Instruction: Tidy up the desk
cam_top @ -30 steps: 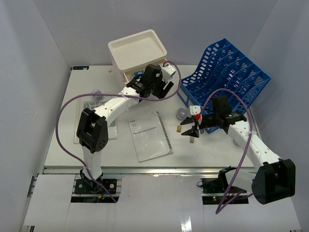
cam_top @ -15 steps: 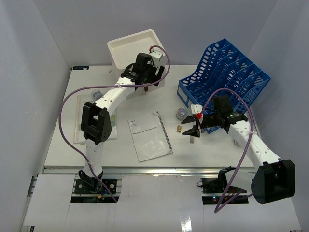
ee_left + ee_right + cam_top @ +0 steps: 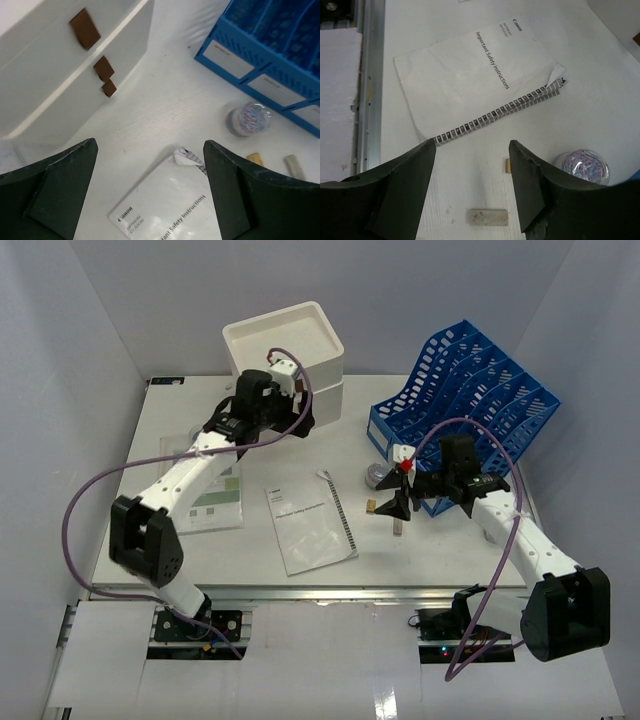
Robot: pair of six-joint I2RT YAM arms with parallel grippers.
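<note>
the worktop (image 3: pixel 440 550) is a broad flat white slab under everything, its metal rail nearest the arm bases. since a second ago the left arm has swung back leftward, uncovering a green sheet (image 3: pixel 220 502) in a glossy sleeve, and the right claw (image 3: pixel 472 145) has widened slightly in place. near the rail lies a white paper booklet (image 3: pixel 310 528) with a chequered comb spine and one curled corner. just beyond, the right claw hangs spread, pinching nothing, over a speckled grey oblong block (image 3: pixel 489 217) and a small tan chip (image 3: pixel 508 165) (a clear dome (image 3: pixel 583 166) of coloured clips sits beside). farther on, the left claw (image 3: pixel 150 150) gapes wide and empty before the smooth white drawer box (image 3: pixel 290 370), whose top tray now sits squarely. right of it stands a perforated blue plastic rack (image 3: pixel 465 390).
</note>
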